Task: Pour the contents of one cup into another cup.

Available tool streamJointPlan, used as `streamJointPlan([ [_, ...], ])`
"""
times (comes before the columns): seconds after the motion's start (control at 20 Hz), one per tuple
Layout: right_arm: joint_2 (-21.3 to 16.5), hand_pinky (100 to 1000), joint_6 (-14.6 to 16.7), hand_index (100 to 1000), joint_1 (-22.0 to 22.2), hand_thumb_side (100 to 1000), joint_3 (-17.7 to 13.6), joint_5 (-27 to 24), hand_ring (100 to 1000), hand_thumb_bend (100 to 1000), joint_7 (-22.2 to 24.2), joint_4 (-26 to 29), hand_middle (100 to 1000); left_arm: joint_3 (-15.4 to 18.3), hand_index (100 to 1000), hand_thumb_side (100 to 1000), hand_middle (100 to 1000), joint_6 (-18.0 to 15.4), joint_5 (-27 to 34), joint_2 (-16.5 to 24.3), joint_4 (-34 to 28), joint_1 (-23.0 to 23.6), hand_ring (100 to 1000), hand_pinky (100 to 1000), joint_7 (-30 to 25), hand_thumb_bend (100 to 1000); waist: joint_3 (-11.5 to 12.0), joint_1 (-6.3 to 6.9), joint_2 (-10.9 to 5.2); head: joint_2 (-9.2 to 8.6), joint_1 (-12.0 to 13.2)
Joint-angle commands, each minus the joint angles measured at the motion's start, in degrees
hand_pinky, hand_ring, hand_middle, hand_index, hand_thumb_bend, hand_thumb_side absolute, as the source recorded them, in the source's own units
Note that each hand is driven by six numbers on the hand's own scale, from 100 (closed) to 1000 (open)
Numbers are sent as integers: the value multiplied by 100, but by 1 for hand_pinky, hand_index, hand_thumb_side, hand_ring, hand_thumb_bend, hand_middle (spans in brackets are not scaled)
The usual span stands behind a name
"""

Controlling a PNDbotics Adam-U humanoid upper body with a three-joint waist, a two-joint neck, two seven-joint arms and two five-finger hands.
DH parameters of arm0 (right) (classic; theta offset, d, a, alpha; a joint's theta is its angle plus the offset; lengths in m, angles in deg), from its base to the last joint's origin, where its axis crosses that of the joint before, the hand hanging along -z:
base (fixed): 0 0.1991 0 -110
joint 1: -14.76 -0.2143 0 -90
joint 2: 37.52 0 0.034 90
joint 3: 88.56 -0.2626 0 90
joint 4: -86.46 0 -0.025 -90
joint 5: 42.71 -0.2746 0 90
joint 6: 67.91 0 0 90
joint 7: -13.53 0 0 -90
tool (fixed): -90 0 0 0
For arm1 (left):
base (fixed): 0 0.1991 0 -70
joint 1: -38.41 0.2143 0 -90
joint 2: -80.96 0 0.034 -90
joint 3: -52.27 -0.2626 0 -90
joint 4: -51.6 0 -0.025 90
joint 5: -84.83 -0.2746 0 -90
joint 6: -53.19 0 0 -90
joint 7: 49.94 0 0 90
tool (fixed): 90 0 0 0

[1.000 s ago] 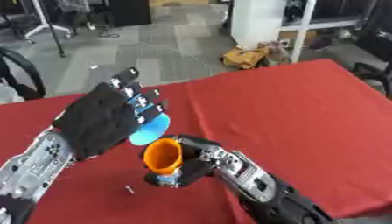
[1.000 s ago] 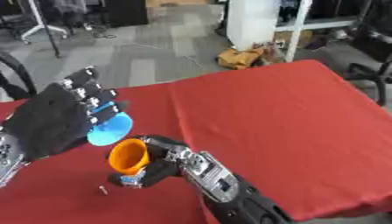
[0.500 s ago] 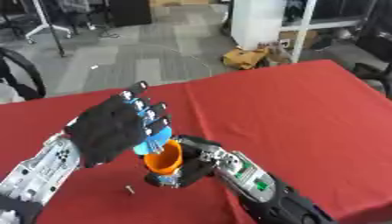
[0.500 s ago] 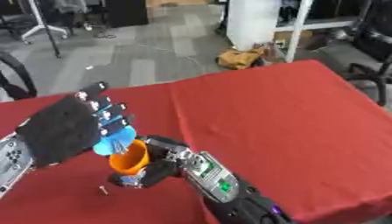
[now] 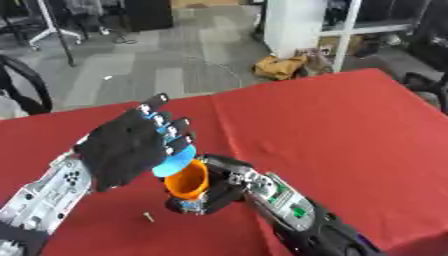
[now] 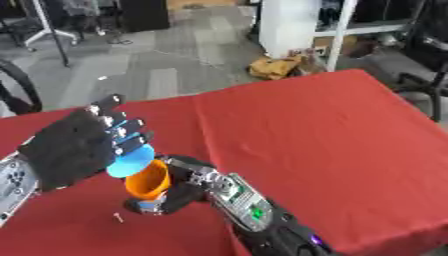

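Even, bright indoor light; soft shadows lie near on the red worktop [image 5: 332,125]; both views are slightly blurred throughout.

A lab or workshop: grey carpet floor [image 5: 166,75] beyond the fingers [image 5: 175,131], office chair bases [image 5: 52,30], a white column [image 5: 293,25] (cardboard box [image 5: 280,67] beside it), red-covered table [image 5: 350,130].

L hand [image 5: 131,150] raised, fingers curled; R hand [image 5: 219,182] low, gripping.
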Motion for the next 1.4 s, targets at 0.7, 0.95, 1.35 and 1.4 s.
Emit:
streamJointPlan([
  [0.7, -29, 681, 1, 724, -105, 100, -58, -26, 563, 328, 21, 65, 564, 209, 676, 100, 421, 85, 320, 172, -354, -96, 463, 619, -208, 510, -14, -12, -137, -68, -41],
  [0.95, -24, 680, -1, 724, -109, 100, -51, -26, 563, 328, 30, 66, 564, -127, 677, 100, 411, -281, 73, 106, 40, -94, 460, 627, -194, 510, -34, -10, -149, -76, -30],
  [1.35, -28, 680, 8, 724, -84, 100, -64, -4, 563, 328, 14, 46, 563, 66, 676, 100, 413, -182, 118, 82, 93, -18, 460, 621, -98, 513, -23, -36, -175, -82, -56],
  [1.4, -28, 680, 12, 724, -83, 100, -67, 2, 563, 328, 10, 39, 563, 83, 676, 100, 413, -164, 160, 87, 79, -10, 460, 621, -117, 513, -23, -37, -176, -82, -58],
])
